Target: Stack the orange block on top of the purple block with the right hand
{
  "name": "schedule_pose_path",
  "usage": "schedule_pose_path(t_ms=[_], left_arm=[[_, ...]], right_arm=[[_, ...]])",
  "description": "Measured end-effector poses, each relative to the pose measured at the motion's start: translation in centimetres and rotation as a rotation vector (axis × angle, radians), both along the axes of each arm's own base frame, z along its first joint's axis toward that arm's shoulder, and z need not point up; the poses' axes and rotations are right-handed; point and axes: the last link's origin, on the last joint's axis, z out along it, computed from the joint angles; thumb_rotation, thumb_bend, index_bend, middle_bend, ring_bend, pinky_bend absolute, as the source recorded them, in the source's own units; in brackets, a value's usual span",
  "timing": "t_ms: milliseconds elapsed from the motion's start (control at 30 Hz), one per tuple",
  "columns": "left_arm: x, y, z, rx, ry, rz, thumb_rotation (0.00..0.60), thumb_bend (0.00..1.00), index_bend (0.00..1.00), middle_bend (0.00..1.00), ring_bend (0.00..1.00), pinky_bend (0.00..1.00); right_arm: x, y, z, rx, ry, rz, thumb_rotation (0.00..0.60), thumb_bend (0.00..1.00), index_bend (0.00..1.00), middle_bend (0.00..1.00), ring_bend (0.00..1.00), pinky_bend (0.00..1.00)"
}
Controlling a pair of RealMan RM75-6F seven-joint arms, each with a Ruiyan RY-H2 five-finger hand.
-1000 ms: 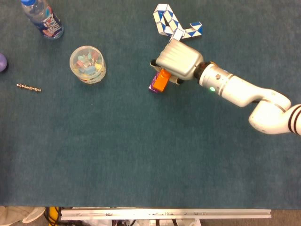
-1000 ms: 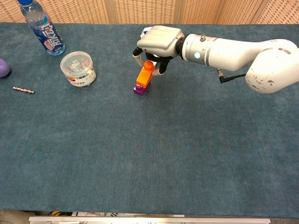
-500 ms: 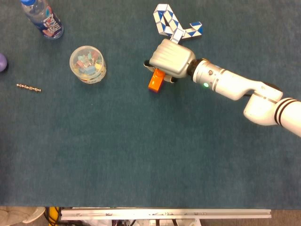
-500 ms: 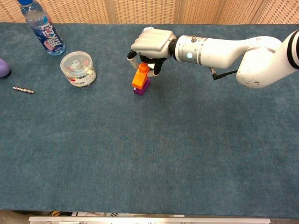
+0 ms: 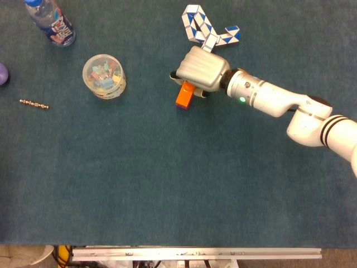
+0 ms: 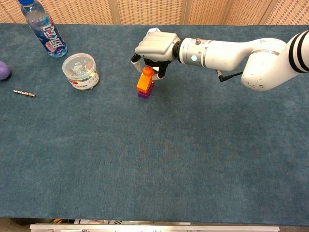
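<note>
The orange block (image 6: pixel 144 81) lies flat on top of the purple block (image 6: pixel 144 94) at the middle back of the table. From above, the orange block (image 5: pixel 184 95) hides nearly all of the purple one. My right hand (image 6: pixel 155 46) hovers right over the stack, its fingers reaching down on both sides of the orange block and holding it. In the head view the right hand (image 5: pixel 202 68) covers the block's far end. The left hand shows in neither view.
A blue-and-white snake puzzle (image 5: pixel 203 28) lies just behind the hand. A clear tub of small pieces (image 6: pixel 80 71) sits to the left, a water bottle (image 6: pixel 46 31) at the back left, a bead chain (image 6: pixel 24 93) and a purple ball (image 6: pixel 3 70) at the left edge.
The orange block was tilted and off to the side of the purple block; it has shifted left and come to lie flat over it. Over the last half second the hand has barely moved.
</note>
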Motion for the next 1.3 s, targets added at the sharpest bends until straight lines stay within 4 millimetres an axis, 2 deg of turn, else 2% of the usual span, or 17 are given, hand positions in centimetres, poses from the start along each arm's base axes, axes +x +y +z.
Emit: schedule_pose_path(t_ms=[1300], left_arm=[[-0.16,-0.09,0.12,0.007,0.001,0.001,0.6,0.16,0.24,0.25,0.23,0.25]], right_arm=[[-0.1,0.23,-0.89,-0.003,0.053,0.013,0.6,0.24,0.61,0.91,0.89,0.93]])
